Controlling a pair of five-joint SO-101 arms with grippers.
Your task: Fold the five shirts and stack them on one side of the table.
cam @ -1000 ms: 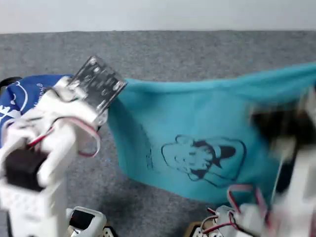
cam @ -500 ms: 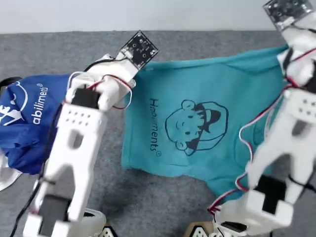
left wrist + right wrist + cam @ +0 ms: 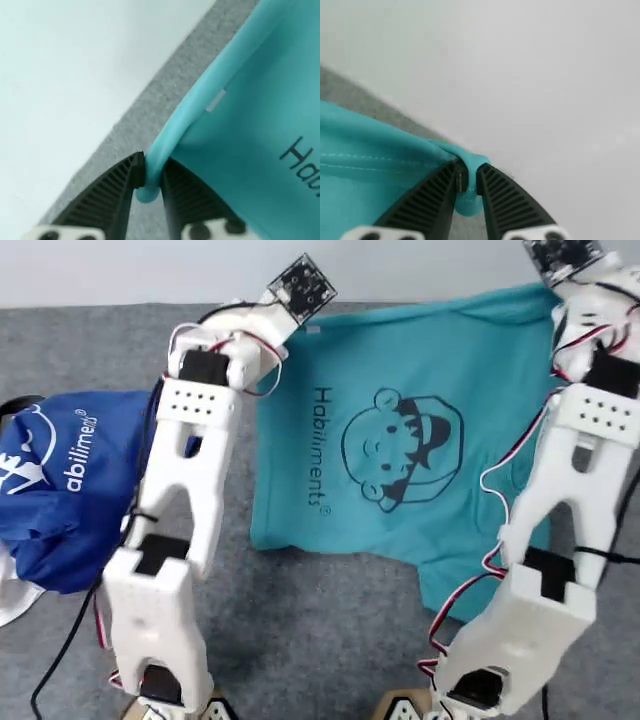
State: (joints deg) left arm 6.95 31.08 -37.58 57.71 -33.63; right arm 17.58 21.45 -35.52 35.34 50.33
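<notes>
Left tool (image 3: 149, 172): jaws clamped on a rolled edge of the teal shirt (image 3: 250, 115). Right tool (image 3: 468, 177): same, pinched shut on a bunched corner of the teal shirt (image 3: 375, 165). Both grips sit at the far side of the worktop (image 3: 300, 640), near its back edge.

Key geometry: the held edge runs across the worktop from one tool to the other. The rest of the teal shirt (image 3: 400, 390) trails from that edge back toward the arm bases, print up and mostly flat. The loose near edge is uneven, with one corner hanging lower on the right arm's side.

Each arm has its own corner, so neither is nearer. My read is that any fold has to go from the held edge toward the bases, both arms in step, or the cloth skews.

The blue shirt (image 3: 70, 480) is bunched on the left, unfolded, nearer the left arm. Can't tell if it touches the teal one, since the arm covers the gap.
</notes>
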